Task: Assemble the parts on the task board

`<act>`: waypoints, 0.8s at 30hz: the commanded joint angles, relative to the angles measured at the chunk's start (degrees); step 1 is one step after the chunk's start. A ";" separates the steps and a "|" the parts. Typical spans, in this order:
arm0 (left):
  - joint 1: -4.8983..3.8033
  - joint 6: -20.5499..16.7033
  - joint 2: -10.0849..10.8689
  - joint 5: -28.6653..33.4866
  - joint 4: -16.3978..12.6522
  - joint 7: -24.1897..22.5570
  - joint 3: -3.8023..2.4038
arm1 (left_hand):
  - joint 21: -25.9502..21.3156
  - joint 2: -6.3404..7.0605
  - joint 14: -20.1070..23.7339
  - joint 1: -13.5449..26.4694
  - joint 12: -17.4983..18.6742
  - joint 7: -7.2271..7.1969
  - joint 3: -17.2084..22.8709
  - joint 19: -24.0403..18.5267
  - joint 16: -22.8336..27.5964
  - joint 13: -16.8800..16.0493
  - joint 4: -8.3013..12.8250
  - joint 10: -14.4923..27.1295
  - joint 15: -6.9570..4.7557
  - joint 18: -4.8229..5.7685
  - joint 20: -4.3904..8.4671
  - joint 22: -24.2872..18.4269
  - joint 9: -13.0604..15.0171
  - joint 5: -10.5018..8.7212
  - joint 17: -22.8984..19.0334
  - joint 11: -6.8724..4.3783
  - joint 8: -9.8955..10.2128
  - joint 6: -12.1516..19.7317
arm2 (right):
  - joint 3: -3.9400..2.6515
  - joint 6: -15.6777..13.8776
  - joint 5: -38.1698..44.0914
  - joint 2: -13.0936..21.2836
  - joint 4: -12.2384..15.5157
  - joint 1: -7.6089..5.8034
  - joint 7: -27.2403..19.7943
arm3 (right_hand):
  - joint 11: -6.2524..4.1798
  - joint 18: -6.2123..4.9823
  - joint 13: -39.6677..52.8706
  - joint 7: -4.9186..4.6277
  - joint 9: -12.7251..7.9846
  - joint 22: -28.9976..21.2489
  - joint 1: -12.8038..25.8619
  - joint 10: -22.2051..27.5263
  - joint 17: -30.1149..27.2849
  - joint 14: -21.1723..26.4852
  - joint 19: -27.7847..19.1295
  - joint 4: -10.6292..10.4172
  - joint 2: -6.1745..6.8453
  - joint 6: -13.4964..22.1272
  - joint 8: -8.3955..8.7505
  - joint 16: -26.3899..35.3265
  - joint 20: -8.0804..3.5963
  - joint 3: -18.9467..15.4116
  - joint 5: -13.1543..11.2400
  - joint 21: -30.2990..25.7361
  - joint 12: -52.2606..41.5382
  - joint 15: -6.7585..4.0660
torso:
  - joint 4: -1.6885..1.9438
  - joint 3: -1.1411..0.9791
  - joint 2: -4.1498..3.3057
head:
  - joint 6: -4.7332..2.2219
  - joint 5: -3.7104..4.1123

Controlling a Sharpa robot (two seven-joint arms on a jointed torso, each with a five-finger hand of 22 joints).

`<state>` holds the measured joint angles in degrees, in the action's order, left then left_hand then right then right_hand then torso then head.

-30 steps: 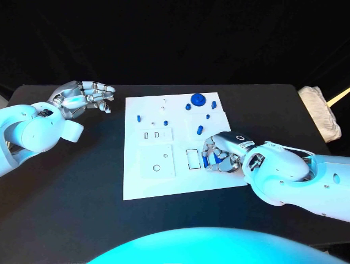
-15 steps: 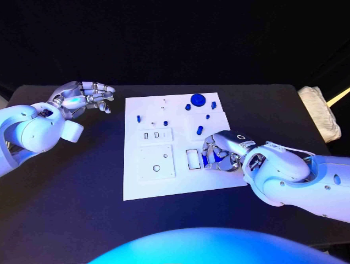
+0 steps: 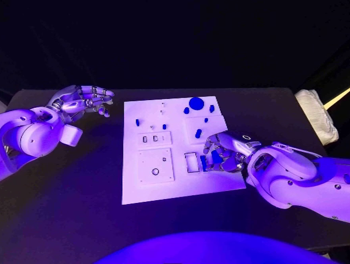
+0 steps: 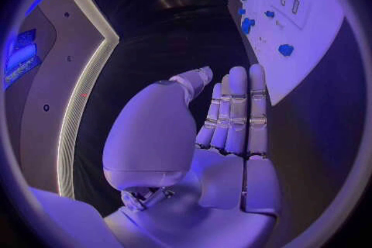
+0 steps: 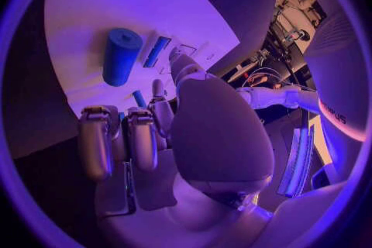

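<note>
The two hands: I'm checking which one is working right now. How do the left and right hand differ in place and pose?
The left hand hangs over the bare black table, off the task board; the right hand is at the board's right edge, among the blue parts. The left hand holds nothing, fingers loosely apart; the right hand's fingers curl down at a blue part, though a grip is unclear. Both are silver hands on white arms.

Black table, white task board lying at its middle, pale bundle at its right edge
</note>
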<state>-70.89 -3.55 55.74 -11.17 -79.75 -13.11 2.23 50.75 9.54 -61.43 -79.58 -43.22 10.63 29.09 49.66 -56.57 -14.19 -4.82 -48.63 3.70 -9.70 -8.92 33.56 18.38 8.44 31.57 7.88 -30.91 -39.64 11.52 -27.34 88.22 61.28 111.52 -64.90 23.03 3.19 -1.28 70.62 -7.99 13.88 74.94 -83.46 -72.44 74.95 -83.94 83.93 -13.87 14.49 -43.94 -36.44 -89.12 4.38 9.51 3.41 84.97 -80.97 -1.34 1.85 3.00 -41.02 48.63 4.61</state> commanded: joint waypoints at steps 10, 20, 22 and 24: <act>0.57 -0.69 -1.01 0.44 -0.10 -1.87 -0.04 | -0.20 -0.01 0.43 0.29 -0.40 1.96 -0.16 -0.06 -0.29 0.14 0.34 0.48 -0.01 -0.79 -0.42 0.08 -0.17 -0.17 -0.13 0.06 -0.42 0.37 | -0.10 -2.57 -22.43 0.97 -4.07 -3.35 -13.94 | 1.14 0.09 -0.73 -0.99 -0.38 13.44 -2.11 0.91 14.03 -5.75 4.57 -1.01 -1.36 2.26 2.37 0.23 1.00 0.51 1.20 -1.41 0.53 1.20 | 0.15 0.43 1.00 | -3.19 0.56; 1.09 -1.95 -1.69 1.23 -0.48 -3.13 -0.05 | -0.22 -0.08 0.52 0.30 -0.42 1.95 -0.13 -0.10 -0.24 0.15 0.31 0.46 0.01 -0.77 -0.43 0.07 -0.18 -0.15 -0.16 0.06 -0.46 0.32 | -0.15 -1.43 -32.54 1.43 -11.71 -4.44 -17.81 | 1.02 -0.26 -1.96 -1.35 -2.72 12.99 -3.00 1.14 12.47 -5.23 4.18 -2.21 -7.03 -0.44 7.67 1.92 1.05 9.17 11.08 -3.19 1.95 1.18 | 0.17 0.68 1.92 | -4.28 0.53; 1.17 -2.12 -1.79 1.33 -0.55 -3.25 -0.05 | -0.22 -0.08 0.52 0.30 -0.42 1.95 -0.13 -0.10 -0.24 0.15 0.31 0.46 0.01 -0.77 -0.43 0.07 -0.18 -0.15 -0.16 0.06 -0.46 0.32 | -0.15 0.90 -33.26 2.05 -12.71 -4.60 -16.96 | 0.84 -0.28 -0.99 -1.07 -3.22 12.95 -2.68 -0.07 11.78 -5.05 4.18 -2.08 -8.36 -1.76 8.67 2.65 0.92 12.57 11.16 -3.30 1.58 1.00 | 0.17 0.73 2.14 | -4.53 0.70; 1.21 -2.33 -1.87 1.41 -0.61 -3.29 -0.04 | -0.24 -0.12 0.56 0.34 -0.44 1.95 -0.13 -0.12 -0.23 0.16 0.28 0.45 0.02 -0.77 -0.44 0.07 -0.19 -0.15 -0.18 0.06 -0.48 0.30 | -0.15 3.76 -33.60 3.03 -13.03 -4.75 -15.50 | 0.64 -0.33 -0.34 -0.74 -3.35 12.88 -2.12 -0.90 11.36 -4.95 4.14 -1.84 -9.24 -2.86 8.97 3.09 0.77 14.82 10.77 -3.56 1.32 0.77 | 0.23 0.76 2.27 | -4.49 0.60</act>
<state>-69.68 -5.06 54.03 -10.60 -80.15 -14.93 2.23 50.76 9.54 -61.43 -79.58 -43.43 10.63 28.94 49.66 -56.57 -14.11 -4.66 -48.63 3.70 -9.70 -8.92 33.56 18.26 8.44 31.47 7.88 -31.19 -39.64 11.37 -28.55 58.29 63.83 98.76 -69.59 7.94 3.88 -1.27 70.05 -8.78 10.58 74.92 -85.50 -73.00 74.93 -84.03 83.91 -15.76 5.87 -46.38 -27.59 -86.24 5.26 23.60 14.35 81.62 -79.39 -0.60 2.04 3.66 -39.16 44.25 5.16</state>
